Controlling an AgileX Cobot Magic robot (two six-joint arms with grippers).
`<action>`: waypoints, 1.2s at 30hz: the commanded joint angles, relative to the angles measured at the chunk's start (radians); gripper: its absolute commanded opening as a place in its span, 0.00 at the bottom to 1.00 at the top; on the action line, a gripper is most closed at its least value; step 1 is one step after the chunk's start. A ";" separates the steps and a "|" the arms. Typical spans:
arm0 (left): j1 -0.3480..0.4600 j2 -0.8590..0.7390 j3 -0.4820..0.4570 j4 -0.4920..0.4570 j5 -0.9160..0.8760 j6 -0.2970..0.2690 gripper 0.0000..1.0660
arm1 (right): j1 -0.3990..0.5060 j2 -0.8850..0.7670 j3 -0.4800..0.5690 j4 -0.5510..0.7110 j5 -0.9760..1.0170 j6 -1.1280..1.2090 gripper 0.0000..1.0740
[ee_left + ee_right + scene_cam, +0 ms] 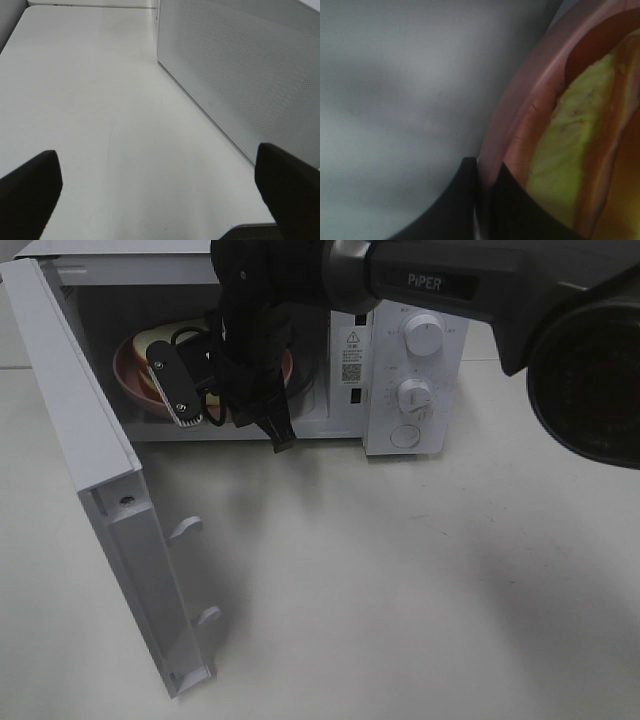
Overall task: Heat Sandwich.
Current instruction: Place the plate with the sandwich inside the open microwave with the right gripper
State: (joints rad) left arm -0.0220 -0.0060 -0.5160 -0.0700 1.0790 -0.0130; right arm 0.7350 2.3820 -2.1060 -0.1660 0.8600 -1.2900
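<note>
The sandwich (152,341) lies on a pink plate (128,375) inside the open microwave (385,300). My right arm largely hides both in the exterior high view. The right wrist view shows pale green lettuce and bread of the sandwich (570,150) up close on the plate (520,125). My right gripper (487,175) is shut on the plate's rim, one finger on either side. From above, that gripper (272,425) reaches into the oven's opening at the plate's front edge. My left gripper (160,187) stands open over bare table, with nothing between its fingers.
The microwave door (95,450) hangs wide open at the left, reaching toward the table's front. The control panel with two knobs (420,340) is on the oven's right. In the left wrist view the perforated face of the microwave (240,65) door stands beside the left gripper.
</note>
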 commanded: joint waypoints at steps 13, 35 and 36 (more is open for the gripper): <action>-0.006 -0.018 0.002 0.019 -0.010 0.000 0.94 | -0.029 0.067 -0.098 -0.018 -0.063 0.079 0.03; -0.006 -0.018 0.002 0.019 -0.010 0.000 0.94 | -0.049 0.091 -0.113 -0.007 -0.081 0.134 0.12; -0.006 -0.018 0.002 0.019 -0.010 0.000 0.94 | -0.049 0.091 -0.113 -0.007 -0.081 0.143 0.14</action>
State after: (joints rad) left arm -0.0220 -0.0060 -0.5160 -0.0520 1.0790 -0.0130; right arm 0.6860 2.4810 -2.2080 -0.1710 0.7910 -1.1690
